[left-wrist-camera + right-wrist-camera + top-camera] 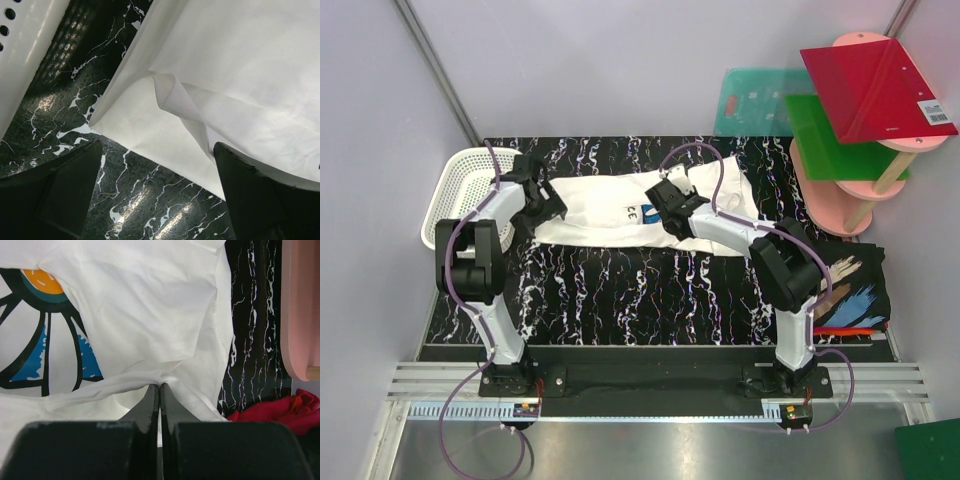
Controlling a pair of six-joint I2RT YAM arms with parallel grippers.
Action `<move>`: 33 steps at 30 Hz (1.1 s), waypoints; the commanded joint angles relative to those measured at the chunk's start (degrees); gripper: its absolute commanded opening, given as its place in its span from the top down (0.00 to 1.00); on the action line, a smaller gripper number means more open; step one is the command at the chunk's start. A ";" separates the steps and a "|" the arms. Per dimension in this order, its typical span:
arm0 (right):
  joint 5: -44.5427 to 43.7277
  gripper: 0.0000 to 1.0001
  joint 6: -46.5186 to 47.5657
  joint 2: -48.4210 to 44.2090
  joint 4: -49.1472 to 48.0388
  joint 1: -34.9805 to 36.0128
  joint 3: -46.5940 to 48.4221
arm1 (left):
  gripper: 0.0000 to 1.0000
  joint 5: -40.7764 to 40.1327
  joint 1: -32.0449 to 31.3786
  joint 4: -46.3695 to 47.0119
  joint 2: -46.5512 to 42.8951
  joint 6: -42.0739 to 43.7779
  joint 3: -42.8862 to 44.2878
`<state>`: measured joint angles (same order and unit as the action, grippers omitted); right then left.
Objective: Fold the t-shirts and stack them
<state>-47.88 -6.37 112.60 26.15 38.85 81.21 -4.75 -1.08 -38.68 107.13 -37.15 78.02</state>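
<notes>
The left gripper [156, 150] hangs with its fingers [65, 190] spread wide and nothing between them, over the corner of the white t-shirt [240, 65] nearest the white mesh basket [455, 190]. A loose flap of cloth is doubled over there. One dark finger hides the hem below it.

The right gripper [159, 386] is further from the basket, about midway along the same shirt. Its jaws are pressed together, and a raised ridge of white cloth runs into the tips, so it looks pinched. How much cloth sits between them cannot be made out.

The shirt lies flat on the black marbled table [640, 285], starting just beside the basket and stretching away from it. Its blue daisy print [45, 340] with the orange centre [42, 282] is cut off at the frame edge in the right wrist view and mostly covered by the gripper from above. The right arm crosses the shirt's end away from the basket.

Well apart from the basket, on the opposite side of the table, lies the black t-shirt [850, 285], partly behind that arm. Only a sliver of the red-orange t-shirt [270, 412] shows, beside a pink stand [300, 305]
</notes>
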 commanded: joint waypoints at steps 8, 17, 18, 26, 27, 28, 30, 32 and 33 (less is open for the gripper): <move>-5.38 0.98 9.97 7.10 -8.21 -1.41 10.18 | 0.01 0.45 -0.50 2.38 0.71 0.06 0.21; -6.53 0.00 12.17 10.81 -12.08 -1.85 13.10 | 0.01 0.89 -1.38 2.64 -3.15 0.85 -2.87; -6.27 0.00 11.82 9.50 -12.35 -1.85 12.49 | 0.01 0.80 -1.64 2.73 -3.68 0.93 -3.22; -8.20 0.00 11.56 7.20 -14.02 -3.43 8.00 | 0.01 1.33 -2.17 3.78 -8.17 2.08 -6.65; -8.11 0.00 11.64 7.37 -14.02 -3.78 8.09 | 0.01 1.33 -2.17 3.78 -7.99 2.16 -6.74; -8.28 0.00 11.64 7.46 -14.02 -3.78 8.17 | 0.01 1.24 -2.26 3.78 -7.90 2.34 -7.00; -8.28 0.00 11.30 7.20 -14.02 -3.96 8.35 | 0.01 1.24 -2.26 3.78 -7.73 2.43 -7.26; -7.59 0.01 9.72 6.76 -14.02 -4.22 8.61 | 0.01 1.24 -2.26 3.87 -7.55 2.52 -7.62; -6.89 0.03 8.93 6.15 -14.02 -4.40 8.79 | 0.01 1.06 -2.26 3.87 -7.55 2.60 -7.79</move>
<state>-53.56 5.37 123.31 14.37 35.11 89.34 -4.21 -3.22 -36.38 100.97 -35.59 71.33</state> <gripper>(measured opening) 0.993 0.987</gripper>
